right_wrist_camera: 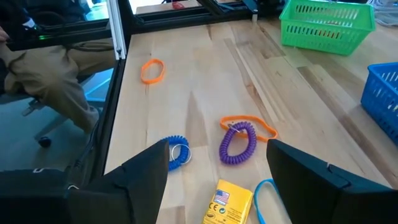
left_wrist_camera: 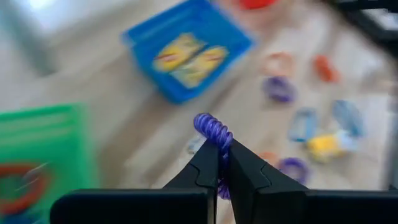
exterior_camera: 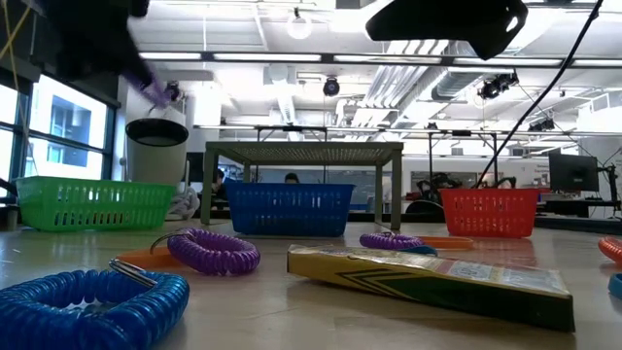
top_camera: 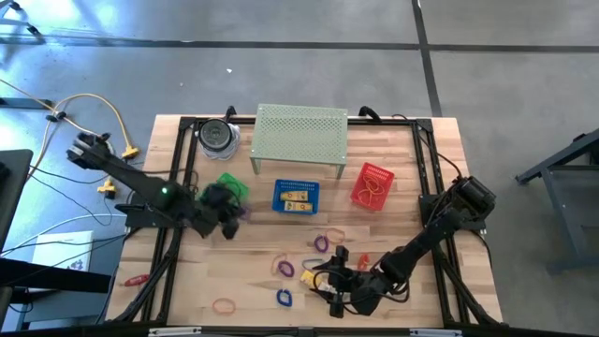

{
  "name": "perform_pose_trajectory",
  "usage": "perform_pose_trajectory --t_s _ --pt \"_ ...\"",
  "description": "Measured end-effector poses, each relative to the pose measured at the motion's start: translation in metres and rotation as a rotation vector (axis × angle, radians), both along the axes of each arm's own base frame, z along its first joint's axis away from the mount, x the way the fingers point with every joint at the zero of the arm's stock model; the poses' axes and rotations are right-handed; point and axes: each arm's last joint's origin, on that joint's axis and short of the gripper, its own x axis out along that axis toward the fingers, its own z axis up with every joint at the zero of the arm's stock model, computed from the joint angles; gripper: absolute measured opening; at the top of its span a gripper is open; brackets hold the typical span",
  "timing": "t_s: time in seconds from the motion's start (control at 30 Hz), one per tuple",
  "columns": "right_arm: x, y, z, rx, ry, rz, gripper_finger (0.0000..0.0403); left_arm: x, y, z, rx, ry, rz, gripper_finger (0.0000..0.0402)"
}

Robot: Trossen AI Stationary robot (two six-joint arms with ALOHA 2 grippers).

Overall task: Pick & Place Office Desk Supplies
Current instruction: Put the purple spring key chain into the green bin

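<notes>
Closest to the low camera lies a blue coiled plastic loop (exterior_camera: 92,309), with a purple coiled plastic loop (exterior_camera: 214,251) and a flat yellow rectangular box (exterior_camera: 432,274) on the wooden tabletop (top_camera: 253,300) behind it. Left gripper (left_wrist_camera: 222,163): fingers clamped on a purple spiral band (left_wrist_camera: 214,130), raised above the table beside the green mesh basket (top_camera: 228,183). Right gripper (right_wrist_camera: 217,180): fingers spread wide with nothing between them, low over the near part of the table, where a small yellow box (right_wrist_camera: 228,202), a blue coil (right_wrist_camera: 178,151), and a purple coil (right_wrist_camera: 237,143) on top of an orange band loop (right_wrist_camera: 151,70) lie. Blue basket (top_camera: 296,196): holds two yellow blocks. Red basket (top_camera: 372,185): holds thin loops. Pale green perforated metal stand (top_camera: 300,134): at the far edge, beside a round metal container (top_camera: 218,137).
</notes>
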Motion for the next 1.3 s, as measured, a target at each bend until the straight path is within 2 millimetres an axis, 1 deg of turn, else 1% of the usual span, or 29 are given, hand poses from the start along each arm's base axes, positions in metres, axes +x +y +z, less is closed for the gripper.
perform_pose_trajectory --t_s 0.13,0.2,0.23,0.4,0.53,0.63,0.73,0.83,0.97,1.07,1.17,1.3 --pt "0.000 0.000 -0.001 0.015 0.010 0.004 0.0258 -0.022 0.024 -0.006 -0.006 0.160 0.158 0.0008" --pt "0.000 0.000 -0.001 0.016 0.011 0.007 0.0258 -0.027 0.031 -0.009 -0.020 0.205 0.240 0.0007" --pt "0.000 0.000 -0.001 0.016 0.011 0.006 0.0258 -0.027 0.033 -0.010 -0.028 0.223 0.254 0.0007" --pt "0.003 -0.003 -0.001 0.021 0.015 0.001 0.0258 -0.020 0.045 -0.020 -0.048 0.374 0.299 0.0007" --pt "0.004 -0.004 -0.005 0.020 0.026 0.005 0.0258 -0.015 0.055 -0.032 -0.075 0.541 0.357 0.0009" --pt "0.004 -0.003 -0.004 0.026 0.028 0.015 0.0258 -0.008 0.060 -0.039 -0.089 0.617 0.326 0.0014" --pt "0.003 -0.003 -0.005 0.025 0.030 0.016 0.0258 -0.001 0.063 -0.045 -0.089 0.657 0.286 0.0016" --pt "0.003 -0.003 -0.005 0.023 0.032 0.016 0.0258 0.003 0.067 -0.050 -0.084 0.703 0.288 0.0017" --pt "0.003 -0.003 -0.005 0.021 0.034 0.015 0.0258 0.007 0.070 -0.055 -0.130 0.732 0.321 0.0018" --pt "0.003 -0.003 -0.005 0.021 0.034 0.015 0.0258 0.008 0.071 -0.056 -0.177 0.755 0.301 0.0020" --pt "0.003 -0.003 -0.005 0.021 0.034 0.015 0.0258 0.008 0.072 -0.057 -0.222 0.765 0.294 0.0035" --pt "0.003 -0.003 -0.005 0.021 0.034 0.015 0.0258 0.007 0.072 -0.057 -0.216 0.775 0.281 0.0075"
